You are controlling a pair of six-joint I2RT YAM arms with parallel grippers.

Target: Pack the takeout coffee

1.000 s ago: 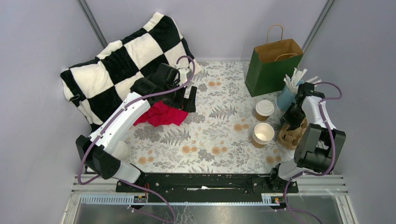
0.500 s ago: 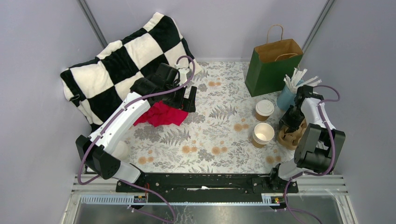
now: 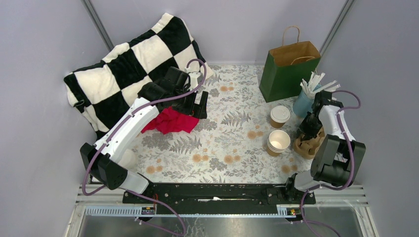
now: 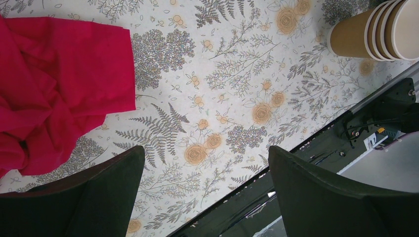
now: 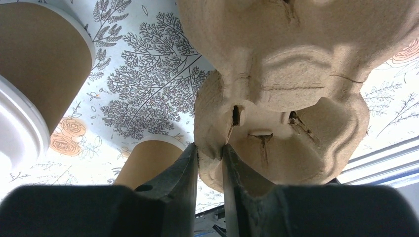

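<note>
The takeout coffee (image 3: 279, 116), a brown cup with a white lid, stands on the floral cloth in front of the green bag; it also shows at the left of the right wrist view (image 5: 34, 84). My right gripper (image 3: 309, 129) is shut on the rim of the molded cardboard cup carrier (image 3: 310, 143), whose edge sits pinched between the fingers in the right wrist view (image 5: 210, 150). My left gripper (image 3: 197, 106) is open and empty above the red cloth (image 3: 170, 121), far from the coffee.
A stack of lidless brown cups (image 3: 278, 142) stands just left of the carrier. A green paper bag (image 3: 289, 69) stands open at the back right, with a blue cup of straws (image 3: 309, 94) beside it. A checkered pillow (image 3: 128, 64) fills the back left.
My right gripper has shifted slightly toward the front over the carrier. The left arm has not moved.
</note>
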